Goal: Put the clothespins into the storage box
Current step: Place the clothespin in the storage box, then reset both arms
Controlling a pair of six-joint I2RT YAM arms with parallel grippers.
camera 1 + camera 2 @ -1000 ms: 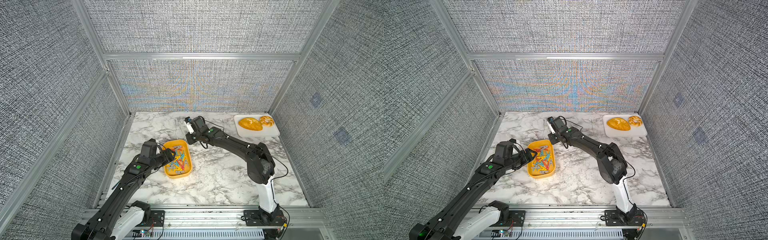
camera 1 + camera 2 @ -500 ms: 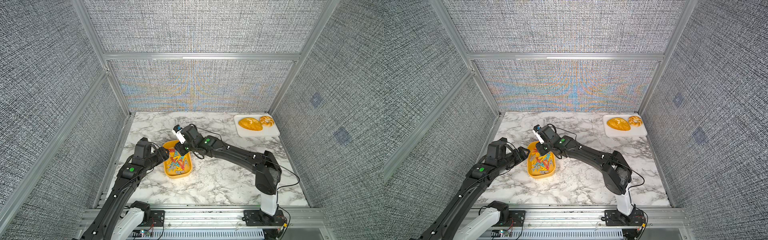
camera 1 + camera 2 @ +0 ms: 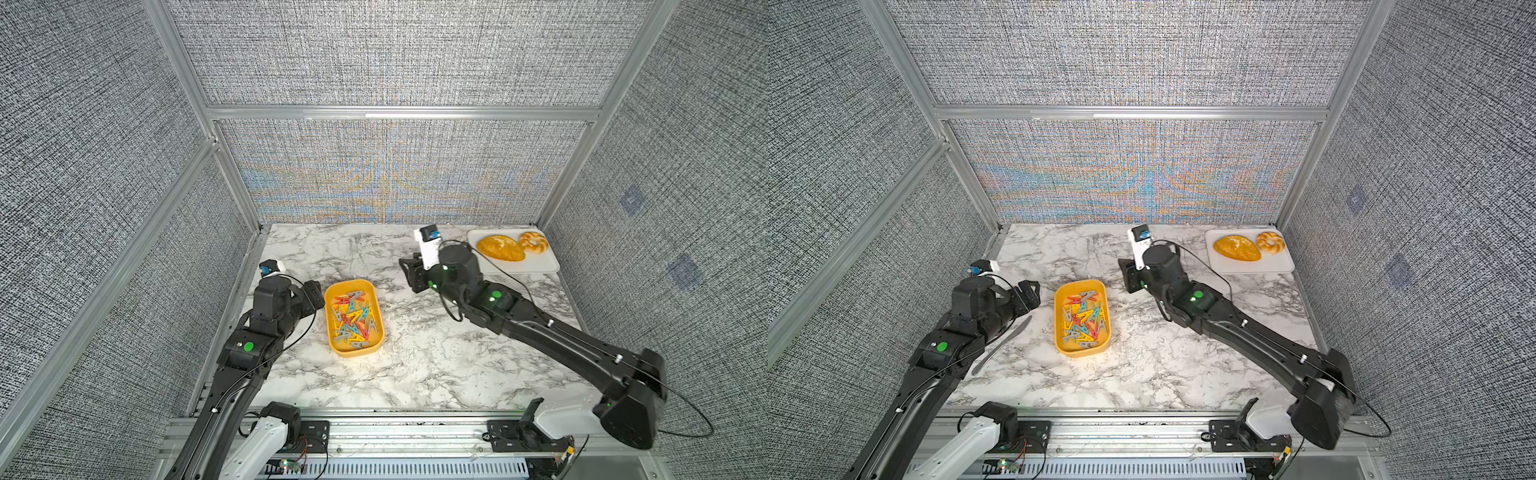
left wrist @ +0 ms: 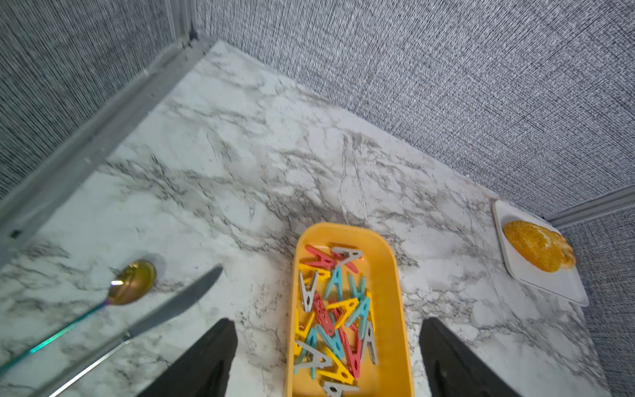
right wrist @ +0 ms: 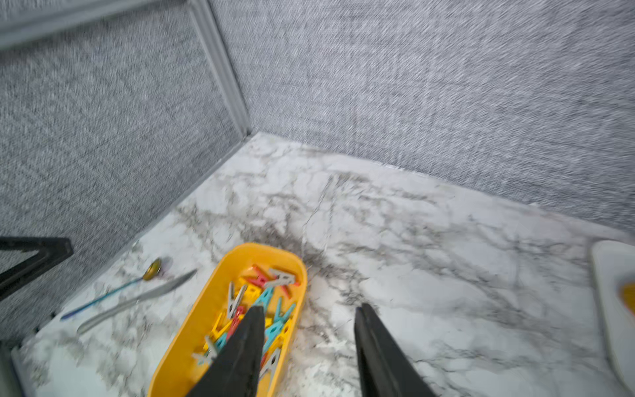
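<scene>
The job looks all but done: every one of the clothespins [image 3: 354, 319] in sight lies heaped in the storage box [image 3: 332, 332], left of centre in both top views, and none shows on the marble table [image 3: 436, 357]. The left gripper [image 4: 326, 357] gapes empty high to the left of the box; the right gripper [image 5: 309, 347] stands parted, holding nothing. The pins are small, matte, A-shaped plastic; the box is smooth, shallow, round-cornered. A glossy spoon [image 4: 132, 282] and dull steel knife [image 4: 171, 306] lie lower left in the left wrist view.
</scene>
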